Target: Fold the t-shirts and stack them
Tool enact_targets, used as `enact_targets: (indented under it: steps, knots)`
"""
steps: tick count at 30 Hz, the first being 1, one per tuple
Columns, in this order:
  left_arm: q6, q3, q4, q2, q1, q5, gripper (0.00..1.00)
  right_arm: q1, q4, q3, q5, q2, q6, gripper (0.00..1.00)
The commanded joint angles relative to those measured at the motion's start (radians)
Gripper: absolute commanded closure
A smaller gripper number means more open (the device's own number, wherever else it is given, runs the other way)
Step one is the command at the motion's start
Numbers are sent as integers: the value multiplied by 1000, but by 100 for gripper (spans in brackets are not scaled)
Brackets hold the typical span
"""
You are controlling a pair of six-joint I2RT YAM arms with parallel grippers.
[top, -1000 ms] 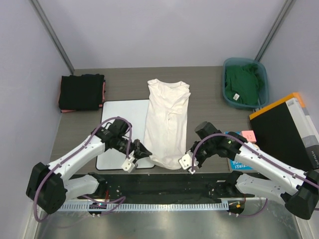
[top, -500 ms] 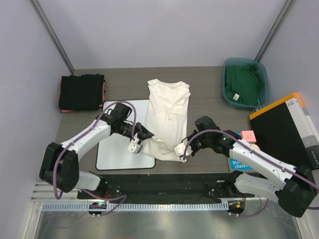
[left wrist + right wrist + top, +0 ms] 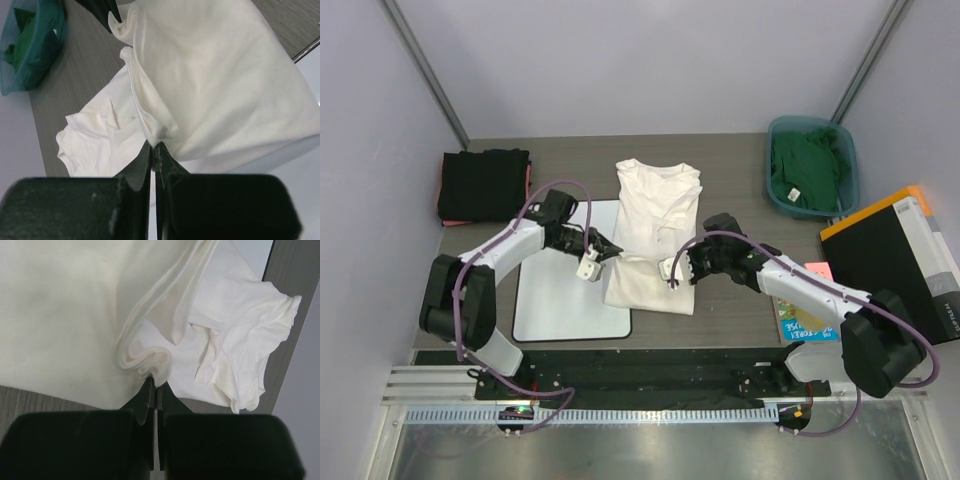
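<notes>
A white t-shirt (image 3: 657,215) lies lengthwise mid-table, its lower part doubled over toward the collar. My left gripper (image 3: 603,252) is shut on the hem's left corner; the left wrist view shows its tips (image 3: 155,144) pinching a bunch of white cloth (image 3: 210,90). My right gripper (image 3: 672,272) is shut on the hem's right corner, with the folded edge (image 3: 150,362) bunched at its tips (image 3: 156,382). Folded black t-shirts (image 3: 483,185) are stacked at the back left, a pinkish-red edge (image 3: 528,182) showing beside them. A green t-shirt (image 3: 808,165) fills a bin.
A white board with a black rim (image 3: 565,295) lies under the shirt's left edge. The teal bin (image 3: 848,165) stands at the back right. A black and orange box (image 3: 895,255) and a booklet (image 3: 798,322) sit at the right edge.
Both grippers have carried the shirt's bottom hem from the near edge toward the collar, so the lower part now lies folded over the upper part.
</notes>
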Motion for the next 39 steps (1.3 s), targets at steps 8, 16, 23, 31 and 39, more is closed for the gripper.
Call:
enact_targets:
  steps: [8,16,23,31,39]
  knots:
    - [118,100,91,138,33,66,100,-55,230,115,16,162,28,99]
    - [-72,86,394,206,50,46,100,-77,391,96,83,242,60,99]
    - [-172,74,553,215,65,-20,100,-84,414,73,111,248,72,39]
    - [-231,13,642,183,81,-112,21,-84,456,30,163,196,95,13]
    - [-170,-68,486,37,73,-28,22,-63,4,58,-35,4,54,18]
